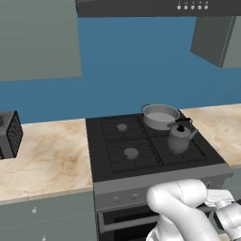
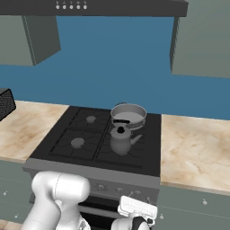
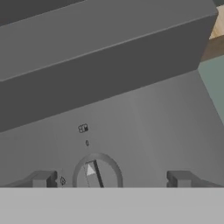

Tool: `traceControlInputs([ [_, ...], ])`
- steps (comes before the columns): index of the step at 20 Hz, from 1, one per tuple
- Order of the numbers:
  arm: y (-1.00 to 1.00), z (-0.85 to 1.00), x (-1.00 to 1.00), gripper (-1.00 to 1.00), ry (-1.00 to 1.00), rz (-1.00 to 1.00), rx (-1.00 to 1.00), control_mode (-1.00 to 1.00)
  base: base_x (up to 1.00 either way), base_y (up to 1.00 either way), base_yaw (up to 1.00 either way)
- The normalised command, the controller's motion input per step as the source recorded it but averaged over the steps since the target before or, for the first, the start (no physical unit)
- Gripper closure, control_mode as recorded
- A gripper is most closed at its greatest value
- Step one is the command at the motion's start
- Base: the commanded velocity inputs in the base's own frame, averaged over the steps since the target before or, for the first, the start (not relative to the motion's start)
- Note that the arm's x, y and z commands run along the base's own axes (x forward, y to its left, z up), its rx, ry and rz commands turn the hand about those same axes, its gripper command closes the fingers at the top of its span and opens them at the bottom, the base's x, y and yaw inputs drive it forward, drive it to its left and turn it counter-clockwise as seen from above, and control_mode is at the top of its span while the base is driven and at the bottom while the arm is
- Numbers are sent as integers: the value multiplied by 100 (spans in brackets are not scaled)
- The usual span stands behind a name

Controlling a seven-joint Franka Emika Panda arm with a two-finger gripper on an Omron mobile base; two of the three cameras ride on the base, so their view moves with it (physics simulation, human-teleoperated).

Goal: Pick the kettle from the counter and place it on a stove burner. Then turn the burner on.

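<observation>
Already the small dark grey kettle [image 1: 180, 137] sits on the near right round grey burner [image 1: 184, 147], while the open, empty tool [image 3: 109, 179] faces a round grey stove knob [image 3: 96, 172], unturned as far as I can judge.

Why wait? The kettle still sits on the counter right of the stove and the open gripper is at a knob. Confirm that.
Wrong on one point: the kettle stands on the stove's front right burner, as the left base view shows. The open gripper does straddle a knob.

Glossy white arm [image 1: 181, 207] with rounded, bulbous links, dark joints, a ribbed white hand housing [image 2: 137, 207], and small dark grey fingers [image 3: 43, 179].
</observation>
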Motion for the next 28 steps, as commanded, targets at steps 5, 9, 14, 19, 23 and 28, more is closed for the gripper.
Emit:
traceControlInputs([
  [5, 1, 0, 13, 100, 0, 0, 0, -100, 0, 0, 0],
  [9, 0, 12, 9, 100, 0, 0, 0, -100, 0, 0, 0],
  [14, 8, 11, 0, 100, 0, -1, 0, -100, 0, 0, 0],
  [19, 9, 0, 0, 100, 0, -3, 0, -100, 0, 0, 0],
  [23, 22, 36, 0, 100, 0, -1, -1, -100, 0, 0, 0],
  [28, 8, 34, 0, 100, 0, 0, -4, -100, 0, 0, 0],
])
